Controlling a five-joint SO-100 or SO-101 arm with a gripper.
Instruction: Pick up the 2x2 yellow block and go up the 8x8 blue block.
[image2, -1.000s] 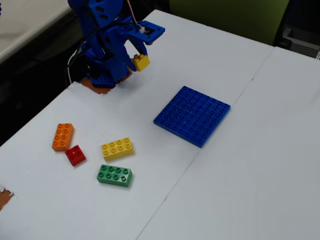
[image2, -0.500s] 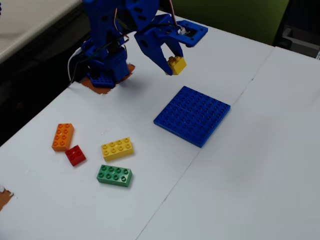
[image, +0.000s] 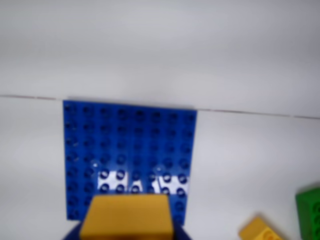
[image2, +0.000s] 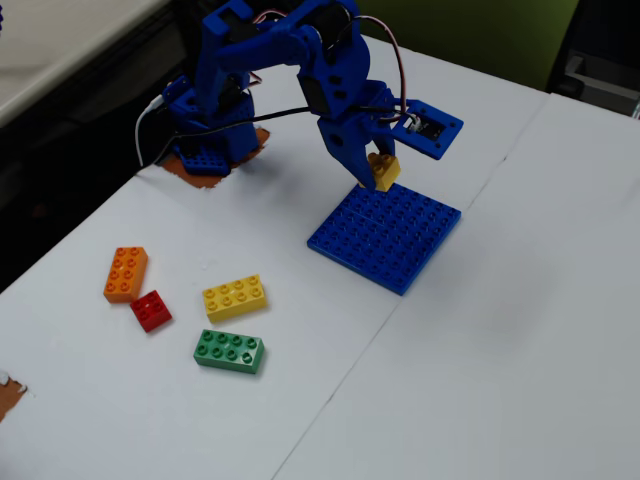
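1. Four loose plastic bricks lie at the left of the white tabletop (image2: 520, 330) in the fixed view: a long orange brick (image2: 126, 273), a small red square brick (image2: 151, 310) touching it, a longer yellow eight-stud brick (image2: 234, 297), and a green eight-stud brick (image2: 229, 351) just below that.
2. Behind them, the blue robot arm (image2: 260, 70) rises from its base near the tabletop's far left edge and reaches rightward.
3. Its tool (image2: 378, 172) is clenched on the small square yellow plastic brick (image2: 383, 171), held in the air just above the far edge of the large flat blue studded baseplate (image2: 385, 230).
4. From the wrist view, the held yellow brick (image: 127, 216) fills the bottom centre, with the baseplate (image: 130, 145) beneath and beyond it.
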